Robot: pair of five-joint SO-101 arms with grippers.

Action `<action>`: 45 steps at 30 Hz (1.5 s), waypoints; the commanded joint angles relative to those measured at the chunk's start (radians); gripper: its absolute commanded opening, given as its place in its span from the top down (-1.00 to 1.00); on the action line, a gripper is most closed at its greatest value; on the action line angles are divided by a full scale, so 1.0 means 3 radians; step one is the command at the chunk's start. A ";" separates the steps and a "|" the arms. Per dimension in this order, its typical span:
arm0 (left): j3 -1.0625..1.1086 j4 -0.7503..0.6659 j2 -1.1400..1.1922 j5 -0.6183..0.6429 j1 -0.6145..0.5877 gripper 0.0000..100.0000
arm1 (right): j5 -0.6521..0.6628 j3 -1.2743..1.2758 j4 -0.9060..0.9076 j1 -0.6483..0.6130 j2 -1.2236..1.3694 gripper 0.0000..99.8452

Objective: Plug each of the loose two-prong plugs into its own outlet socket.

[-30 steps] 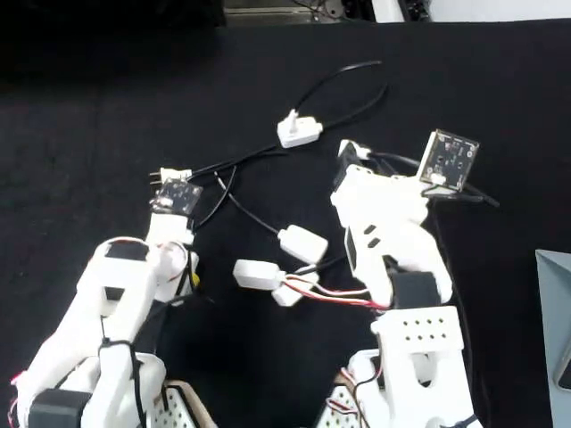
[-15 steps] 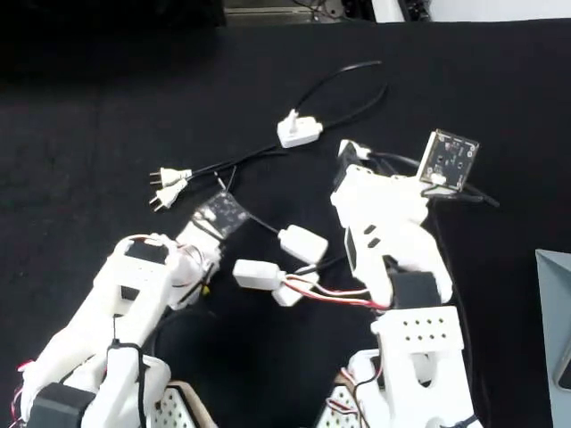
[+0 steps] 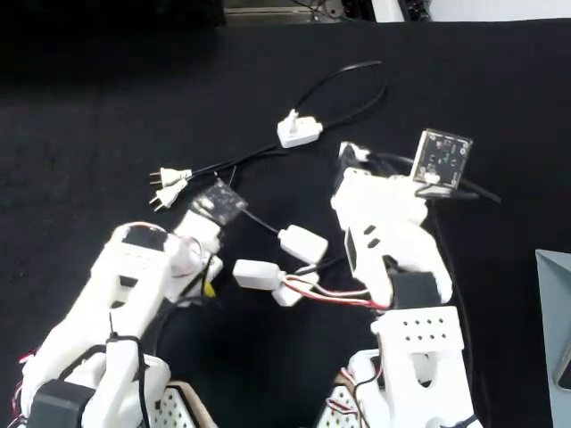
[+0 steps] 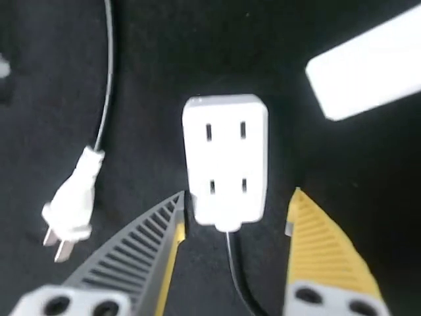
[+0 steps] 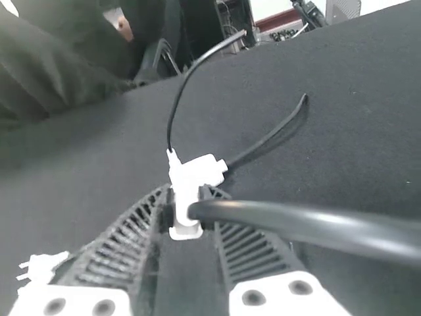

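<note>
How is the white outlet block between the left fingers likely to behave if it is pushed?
The outlet block is a flat plastic box lying face up, so it probably slides rather than tips. Its thin black cord trails off one end and would likely tug or pivot it.

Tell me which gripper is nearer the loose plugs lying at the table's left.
Left. The left gripper sits close beside the loose plugs; the right gripper is farther off, across the black cords.
</note>
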 commanded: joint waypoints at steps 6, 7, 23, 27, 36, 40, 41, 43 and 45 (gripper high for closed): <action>-0.0478 0.0634 -0.0680 0.0532 -0.0580 0.52 | 0.0430 -0.0222 0.0491 -0.0425 -0.0033 0.98; -0.0453 0.0660 -0.0818 0.0583 -0.0657 0.52 | 0.0481 -0.0222 0.0517 -0.0486 -0.0033 0.98; 0.0923 0.0036 -0.2419 0.1304 -0.2074 0.52 | 0.1125 -0.0391 0.0818 -0.1831 0.0698 0.98; 0.1005 -0.0005 -0.2567 0.1340 -0.2294 0.53 | 0.1243 -0.0765 0.0818 -0.1979 0.1245 0.98; 0.1087 -0.0010 -0.2624 0.1345 -0.2360 0.53 | 0.1683 -0.1322 0.0818 -0.2199 0.2171 0.98; 0.1092 -0.0010 -0.2624 0.1345 -0.2355 0.53 | 0.1672 -0.1460 0.0813 -0.2261 0.2427 0.98; 0.1092 -0.0010 -0.2624 0.1345 -0.2355 0.53 | 0.1683 -0.1476 0.0813 -0.2302 0.2458 0.98; 0.1092 -0.0010 -0.2624 0.1345 -0.2355 0.53 | 0.1683 -0.1481 0.0783 -0.2358 0.2519 0.98; 0.1092 -0.0010 -0.2624 0.1345 -0.2355 0.53 | 0.1683 -0.1450 0.0660 -0.2440 0.2544 0.98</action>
